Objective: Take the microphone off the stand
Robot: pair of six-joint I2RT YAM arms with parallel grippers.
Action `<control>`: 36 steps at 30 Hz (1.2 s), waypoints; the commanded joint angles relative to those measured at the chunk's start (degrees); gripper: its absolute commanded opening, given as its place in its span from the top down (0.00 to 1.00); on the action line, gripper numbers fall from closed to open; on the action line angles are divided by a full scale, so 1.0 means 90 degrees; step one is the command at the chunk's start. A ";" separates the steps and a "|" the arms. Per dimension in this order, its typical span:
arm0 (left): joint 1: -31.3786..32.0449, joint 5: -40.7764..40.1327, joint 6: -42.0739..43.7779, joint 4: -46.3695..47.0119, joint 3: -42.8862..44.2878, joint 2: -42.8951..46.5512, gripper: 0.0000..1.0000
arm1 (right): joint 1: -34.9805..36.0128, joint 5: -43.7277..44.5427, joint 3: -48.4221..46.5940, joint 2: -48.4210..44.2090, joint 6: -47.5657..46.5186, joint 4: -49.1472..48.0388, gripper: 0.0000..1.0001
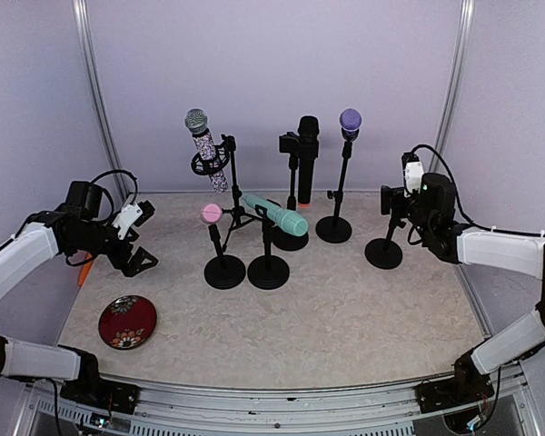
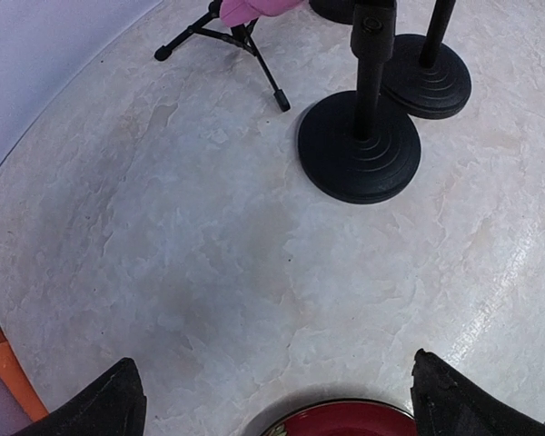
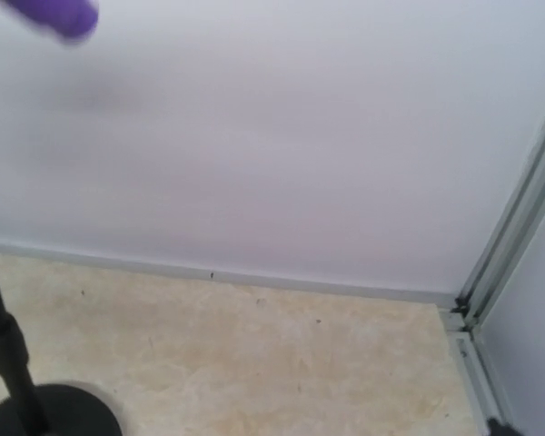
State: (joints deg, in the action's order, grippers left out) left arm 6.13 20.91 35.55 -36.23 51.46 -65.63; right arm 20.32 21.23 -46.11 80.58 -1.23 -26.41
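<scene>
Over the marbled tabletop [image 1: 345, 318] the left gripper [image 1: 145, 236] hovers with fingers spread wide around nothing, the right gripper [image 1: 392, 204] sits by the far-right stand [image 1: 383, 252], its fingers wide open, and nearby the purple-headed microphone [image 1: 350, 122] stands upright on its own stand [image 1: 334, 227], head up

Front half of bench [image 1: 345, 336] bare from right edge to centre; red plate [image 1: 127, 322] the only thing front-left. Mid-bench crowded: pink-mic stand [image 1: 224, 272] and teal-mic stand [image 1: 268, 272] base beside base, hardly a gap. Teal microphone [image 1: 277, 214] lies tilted across the air above them. Tripod [image 2: 265, 73] legs splay leftward behind. Bare strip between left gripper [image 1: 145, 238], jaws spread wide, and that cluster. Rightmost stand [image 1: 383, 252] apart, open bench between it and purple-mic stand [image 1: 333, 229].
</scene>
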 commanded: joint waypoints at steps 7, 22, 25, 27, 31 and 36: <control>0.0116 0.0472 -0.0343 -0.0131 0.0211 0.0192 0.01 | 0.0198 -0.0158 -0.0842 -0.2243 0.0016 0.1723 0.00; 0.0198 0.0712 -0.0463 -0.0213 0.0407 0.0173 0.01 | 0.2493 -0.0066 -0.0139 -0.1821 0.1176 0.2508 0.22; 0.0239 0.0852 -0.0510 -0.0222 0.0423 0.0208 0.01 | 0.3139 -0.0088 0.0335 -0.1690 0.1287 0.1845 0.18; 0.0295 0.0984 -0.0561 -0.0209 0.0422 0.0213 0.01 | 0.3628 0.0162 0.0448 -0.1617 0.1117 0.1492 0.12; 0.0432 0.1067 -0.0684 -0.0097 0.0431 0.0117 0.01 | 0.4849 0.1361 0.0390 -0.1496 0.0329 0.0734 0.05; 0.0442 0.1172 -0.0699 -0.0098 0.0466 0.0038 0.01 | 0.5822 0.2402 -0.0162 -0.1398 -0.0498 0.0253 0.01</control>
State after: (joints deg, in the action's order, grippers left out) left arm 9.80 29.39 30.00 -37.45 53.84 -64.97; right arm 67.96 32.80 -42.65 67.61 1.23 -16.03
